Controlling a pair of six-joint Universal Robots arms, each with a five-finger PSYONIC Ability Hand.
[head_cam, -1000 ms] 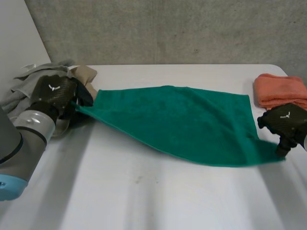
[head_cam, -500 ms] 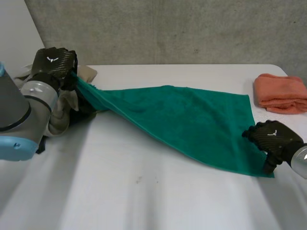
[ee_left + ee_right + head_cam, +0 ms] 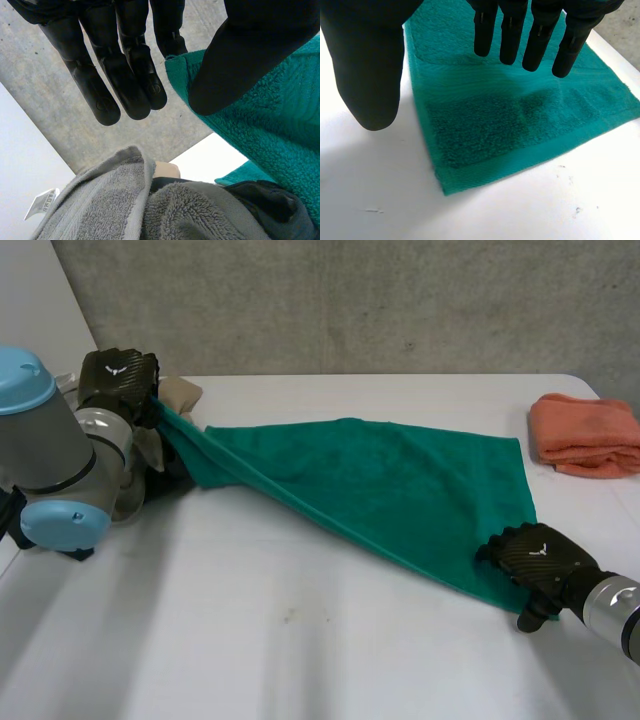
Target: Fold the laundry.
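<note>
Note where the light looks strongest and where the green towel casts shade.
Head view: the green towel casts a faint shade on the table along its raised near edge. Right wrist view: the bare table beside the towel's corner glares white.

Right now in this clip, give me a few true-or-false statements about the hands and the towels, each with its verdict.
1. The left hand pinches a corner of the green towel, raised off the table. True.
2. The right hand grips the orange towel. False: it is open over the green towel's near corner, and the orange towel lies folded, apart from it.
3. The green towel is folded in half. False: it lies spread out.
4. Grey laundry is piled by the left hand. True.
</note>
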